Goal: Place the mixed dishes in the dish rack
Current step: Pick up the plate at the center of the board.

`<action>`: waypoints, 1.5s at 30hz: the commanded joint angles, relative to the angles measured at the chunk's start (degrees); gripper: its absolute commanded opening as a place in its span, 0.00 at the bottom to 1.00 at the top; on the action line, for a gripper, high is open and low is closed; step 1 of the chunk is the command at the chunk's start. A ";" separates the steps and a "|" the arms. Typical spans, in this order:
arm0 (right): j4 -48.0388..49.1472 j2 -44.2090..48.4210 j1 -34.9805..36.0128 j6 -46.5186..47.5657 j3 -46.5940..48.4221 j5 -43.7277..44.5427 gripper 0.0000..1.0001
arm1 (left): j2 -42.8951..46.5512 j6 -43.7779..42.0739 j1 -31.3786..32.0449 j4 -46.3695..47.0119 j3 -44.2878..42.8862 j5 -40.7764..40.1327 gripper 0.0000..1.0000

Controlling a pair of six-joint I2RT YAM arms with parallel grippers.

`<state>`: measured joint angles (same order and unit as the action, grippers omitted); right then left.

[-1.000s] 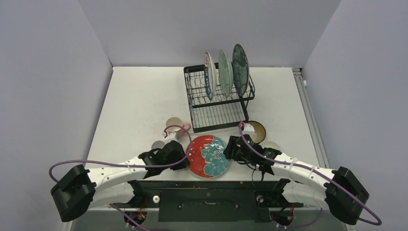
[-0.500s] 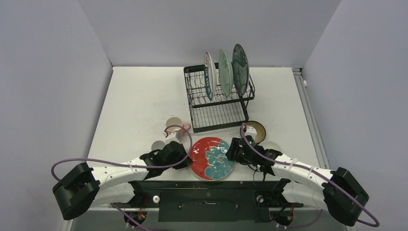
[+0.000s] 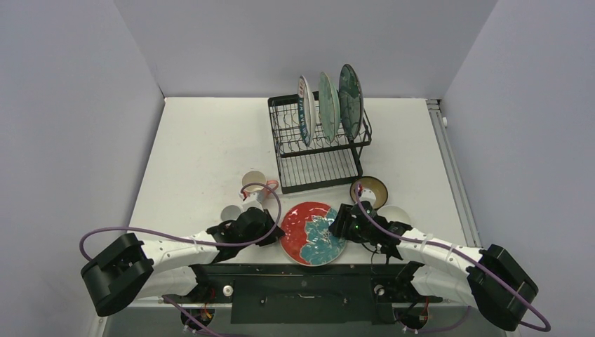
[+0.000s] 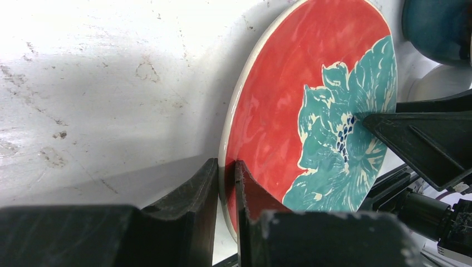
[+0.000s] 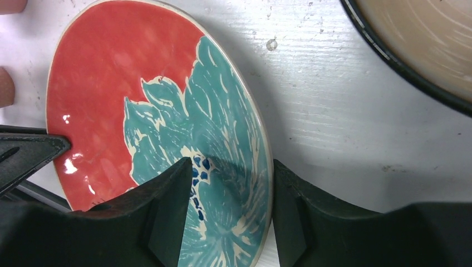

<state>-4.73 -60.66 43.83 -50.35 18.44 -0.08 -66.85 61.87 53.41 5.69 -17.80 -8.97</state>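
One red-orange plate (image 3: 309, 233) at the worktop's near edge is clamped by the left gripper (image 4: 225, 168). Its opposite rim is straddled by the parted jaws of the right gripper (image 5: 231, 167).

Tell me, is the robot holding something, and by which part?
The left gripper pinches the red-orange plate by the rim on its left side. The right gripper straddles the opposite rim, open and not clamped.
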 commanded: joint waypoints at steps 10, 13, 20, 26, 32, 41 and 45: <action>6.96 0.72 -0.50 -3.35 -4.05 -3.27 0.48 | -1.90 -1.01 -1.03 -8.90 6.56 0.30 0.00; 7.94 0.90 -0.53 -3.83 -4.86 -4.04 0.47 | -1.63 -0.82 -1.10 -8.99 6.85 0.29 0.00; 13.16 2.65 -0.99 -6.15 -7.65 -7.38 0.47 | -2.85 -0.52 -1.11 -8.70 6.63 0.35 0.00; 21.11 3.39 -1.46 -8.76 -11.47 -11.44 0.45 | -3.83 -0.81 -1.07 -8.24 6.26 0.35 0.00; 27.89 3.08 -1.45 -10.99 -13.28 -13.57 0.43 | -6.05 -1.45 -1.03 -7.54 5.62 1.10 0.00; 29.84 3.65 -1.39 -11.70 -13.43 -13.52 0.23 | -8.11 -1.70 -0.99 -6.57 5.34 2.08 0.00; 29.41 4.36 -1.45 -11.79 -13.22 -13.04 0.07 | -8.06 -2.04 -1.02 -6.57 4.87 2.18 0.00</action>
<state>20.69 -57.28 41.45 -64.18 4.58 -11.22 -70.94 64.05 51.90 13.56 -15.25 -7.46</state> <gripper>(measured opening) 0.149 0.108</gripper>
